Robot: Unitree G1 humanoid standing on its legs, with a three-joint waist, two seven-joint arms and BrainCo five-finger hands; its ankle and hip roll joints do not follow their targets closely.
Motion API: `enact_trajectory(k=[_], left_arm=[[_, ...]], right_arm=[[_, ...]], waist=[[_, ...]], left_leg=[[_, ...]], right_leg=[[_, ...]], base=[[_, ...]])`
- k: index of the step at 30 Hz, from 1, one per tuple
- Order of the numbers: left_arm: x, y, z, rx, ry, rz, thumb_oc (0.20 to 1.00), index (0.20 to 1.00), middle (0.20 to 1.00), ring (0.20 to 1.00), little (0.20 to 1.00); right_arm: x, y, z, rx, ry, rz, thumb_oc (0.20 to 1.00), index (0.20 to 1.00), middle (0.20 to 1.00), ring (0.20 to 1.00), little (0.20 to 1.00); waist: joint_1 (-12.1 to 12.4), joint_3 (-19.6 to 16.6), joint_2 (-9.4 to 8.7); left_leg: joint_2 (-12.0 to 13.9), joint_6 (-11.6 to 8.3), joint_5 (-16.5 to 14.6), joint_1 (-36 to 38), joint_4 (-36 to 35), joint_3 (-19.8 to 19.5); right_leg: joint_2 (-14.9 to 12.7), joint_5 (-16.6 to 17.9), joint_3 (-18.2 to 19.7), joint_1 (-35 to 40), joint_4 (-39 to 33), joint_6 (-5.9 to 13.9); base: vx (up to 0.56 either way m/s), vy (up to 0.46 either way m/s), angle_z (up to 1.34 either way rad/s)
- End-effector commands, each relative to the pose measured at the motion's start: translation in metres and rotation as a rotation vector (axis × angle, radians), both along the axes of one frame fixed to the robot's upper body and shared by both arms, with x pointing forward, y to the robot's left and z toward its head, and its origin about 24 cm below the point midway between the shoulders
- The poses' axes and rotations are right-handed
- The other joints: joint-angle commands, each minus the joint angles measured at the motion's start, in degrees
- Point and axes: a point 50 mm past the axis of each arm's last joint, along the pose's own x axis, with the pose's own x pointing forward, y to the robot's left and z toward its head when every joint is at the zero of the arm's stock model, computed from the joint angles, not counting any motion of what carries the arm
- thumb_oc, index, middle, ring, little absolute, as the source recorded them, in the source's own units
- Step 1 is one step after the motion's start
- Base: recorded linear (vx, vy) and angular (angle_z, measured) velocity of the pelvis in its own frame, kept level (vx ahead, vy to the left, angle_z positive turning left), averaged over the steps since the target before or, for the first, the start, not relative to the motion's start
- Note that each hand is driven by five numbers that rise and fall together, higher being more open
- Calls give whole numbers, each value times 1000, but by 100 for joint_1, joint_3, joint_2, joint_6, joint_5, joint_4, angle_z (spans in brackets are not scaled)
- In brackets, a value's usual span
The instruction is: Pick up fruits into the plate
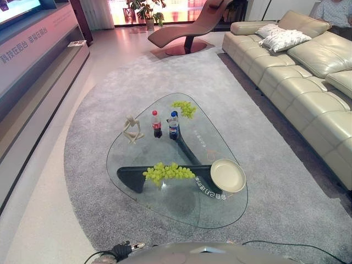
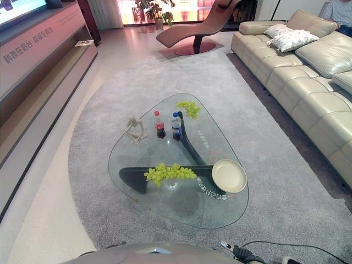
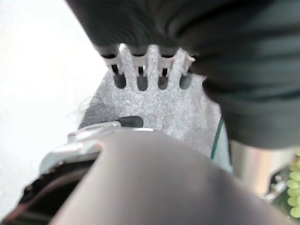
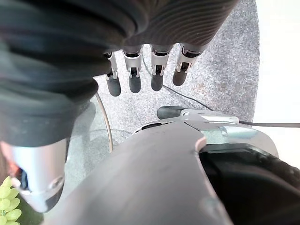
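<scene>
Left hand: the left hand (image 3: pixel 150 70) hangs low by the robot's side, fingers loose and a little apart, holding nothing.
Right hand: the right hand (image 4: pixel 145 70) hangs low on the other side, fingers loose and apart too, nothing in it.
Near grapes: a green bunch of grapes (image 1: pixel 168 172) lies on the glass table (image 1: pixel 165 212), near the robot's edge, a little way left of the plate.
Far grapes: a second green bunch (image 1: pixel 185 108) lies at the far end of the table, past the two bottles (image 1: pixel 165 125).
Plate: the cream plate (image 1: pixel 227 175) sits empty on the right side of the table.
How they feel: probably light, soft and squishy, and single grapes may pop off.
Where to hold: best to cup the thick middle of a bunch and squeeze gently.
Watch out: the glass top looks slippery, so a bunch may slide when pushed.
</scene>
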Motion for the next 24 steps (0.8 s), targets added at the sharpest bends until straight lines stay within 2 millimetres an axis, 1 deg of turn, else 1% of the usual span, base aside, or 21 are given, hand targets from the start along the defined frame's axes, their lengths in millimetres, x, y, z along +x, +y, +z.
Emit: enact_trajectory(k=[1, 5, 9, 15, 17, 20, 22, 24], left_arm=[[33, -5, 4, -1, -73, -54, 1000, 1000, 1000, 1000, 1000], [29, -3, 3, 41, -19, -34, 1000, 1000, 1000, 1000, 1000], [25, 0, 2, 75, -9, -35, 1000, 1000, 1000, 1000, 1000], [29, -2, 3, 97, -31, -64, 1000, 1000, 1000, 1000, 1000], [34, -4, 4, 77, -54, -87, 1000, 1000, 1000, 1000, 1000], [50, -6, 8, 85, -103, -148, 1000, 1000, 1000, 1000, 1000], [66, -9, 12, 93, -159, -175, 1000, 1000, 1000, 1000, 1000], [77, -12, 16, 83, -203, -175, 1000, 1000, 1000, 1000, 1000]], right_arm=[[35, 8, 3, 9, -62, 54, 1000, 1000, 1000, 1000, 1000], [36, 5, 4, 7, -62, 53, 1000, 1000, 1000, 1000, 1000], [36, 4, 4, 5, -62, 54, 1000, 1000, 1000, 1000, 1000], [38, 7, 4, 4, -70, 59, 1000, 1000, 1000, 1000, 1000], [41, 6, 5, 2, -77, 68, 1000, 1000, 1000, 1000, 1000], [50, 5, 7, 0, -105, 75, 1000, 1000, 1000, 1000, 1000], [61, 6, 10, 0, -135, 79, 1000, 1000, 1000, 1000, 1000], [68, 6, 12, 6, -164, 76, 1000, 1000, 1000, 1000, 1000]], waist=[[124, 458, -6], [147, 475, -4], [157, 509, -10], [158, 607, -30], [141, 665, -32], [125, 815, -28], [111, 961, -19], [98, 1061, -10]], left_leg=[[-46, 73, -767, 452, 95, 293], [-34, 84, -784, 456, 98, 308], [-28, 86, -787, 442, 121, 321], [-18, 84, -779, 386, 146, 306], [-14, 79, -772, 339, 166, 300], [4, 95, -771, 175, 256, 296], [16, 108, -748, 11, 327, 278], [19, 113, -729, -74, 350, 262]], right_leg=[[-107, -71, 77, 28, 226, 138], [-110, -73, 66, 21, 226, 146], [-116, -76, 56, 10, 233, 138], [-114, -65, 79, -64, 264, 138], [-109, -62, 122, -129, 289, 139], [-107, -70, 182, -336, 404, 132], [-86, -73, 234, -532, 504, 110], [-69, -75, 264, -637, 559, 100]], base=[[0, 0, 0], [0, 0, 0], [0, 0, 0], [0, 0, 0], [0, 0, 0], [-62, -17, -2], [-66, -16, 0], [-60, -18, 1]])
